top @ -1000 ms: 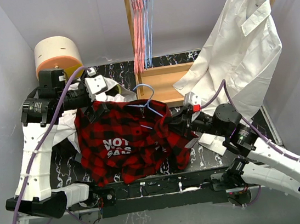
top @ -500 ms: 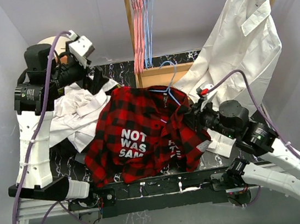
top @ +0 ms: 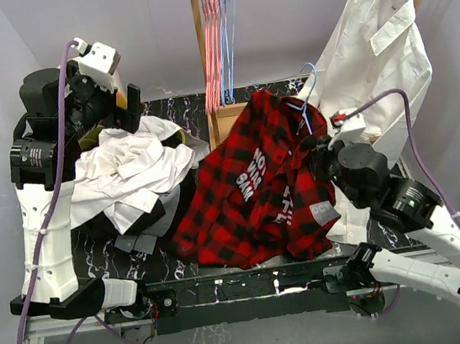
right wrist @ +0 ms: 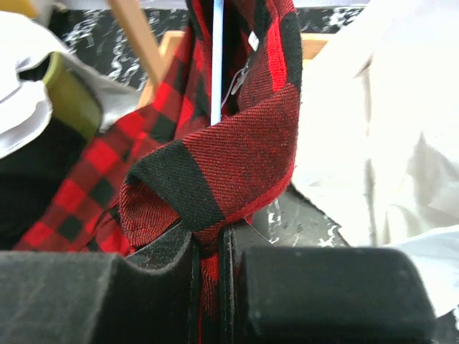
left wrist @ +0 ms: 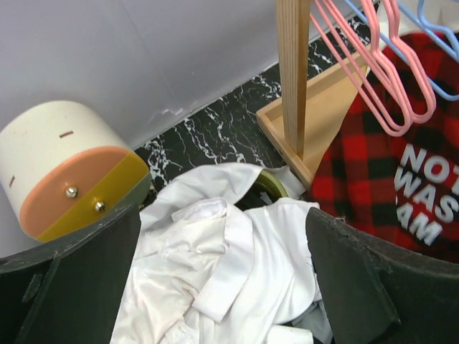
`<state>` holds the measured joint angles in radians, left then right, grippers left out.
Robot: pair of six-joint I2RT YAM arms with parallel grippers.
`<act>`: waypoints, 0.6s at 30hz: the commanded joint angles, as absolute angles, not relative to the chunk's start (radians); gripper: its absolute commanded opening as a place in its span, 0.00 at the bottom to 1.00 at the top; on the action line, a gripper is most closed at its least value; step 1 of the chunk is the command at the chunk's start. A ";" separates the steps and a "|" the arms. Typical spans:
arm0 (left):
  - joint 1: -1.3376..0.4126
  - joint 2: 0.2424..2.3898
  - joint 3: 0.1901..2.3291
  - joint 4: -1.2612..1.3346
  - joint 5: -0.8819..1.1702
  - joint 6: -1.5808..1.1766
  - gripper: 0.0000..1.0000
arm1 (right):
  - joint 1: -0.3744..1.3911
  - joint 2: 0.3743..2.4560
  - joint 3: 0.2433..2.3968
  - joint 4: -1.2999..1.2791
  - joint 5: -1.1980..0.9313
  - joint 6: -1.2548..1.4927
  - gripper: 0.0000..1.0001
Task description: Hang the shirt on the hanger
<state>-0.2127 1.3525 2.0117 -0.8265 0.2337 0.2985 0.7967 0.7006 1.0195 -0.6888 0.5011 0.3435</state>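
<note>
The red-and-black check shirt (top: 248, 182) hangs lifted over the table's middle, its collar up by the wooden rack. The light-blue hanger (top: 308, 85) is inside it, with its hook sticking out above the collar. My right gripper (top: 313, 159) is shut on a fold of the shirt (right wrist: 229, 143), and the hanger's blue wire (right wrist: 217, 50) runs up just beyond the pinch (right wrist: 211, 247). My left gripper (top: 123, 101) is open and empty, raised at the back left. In its wrist view the gripper (left wrist: 222, 287) hovers over white garments, with the shirt (left wrist: 401, 179) to its right.
A pile of white garments (top: 128, 173) lies at the left. A cream-and-orange cylinder (left wrist: 64, 172) stands at the back left. The wooden rack (top: 244, 119) holds pink hangers (top: 211, 39). A large white collared shirt (top: 376, 59) hangs at the right.
My right gripper has carried the shirt and hanger to the right, toward the rack. My left arm has left the shirt's collar and risen back to the left.
</note>
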 commanded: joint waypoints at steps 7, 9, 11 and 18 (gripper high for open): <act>-0.205 1.222 1.906 -0.831 0.263 0.232 0.97 | 0.680 1.016 1.274 -0.339 0.718 0.080 0.08; -0.196 1.211 1.907 -0.863 0.285 0.232 0.97 | 0.546 1.036 1.313 -0.303 0.613 0.051 0.08; -0.188 1.193 1.901 -0.883 0.295 0.236 0.97 | 0.398 1.055 1.355 -0.301 0.483 0.055 0.08; -0.163 1.061 1.854 -0.898 0.191 0.203 0.97 | 0.173 1.126 1.471 -0.257 0.219 0.081 0.08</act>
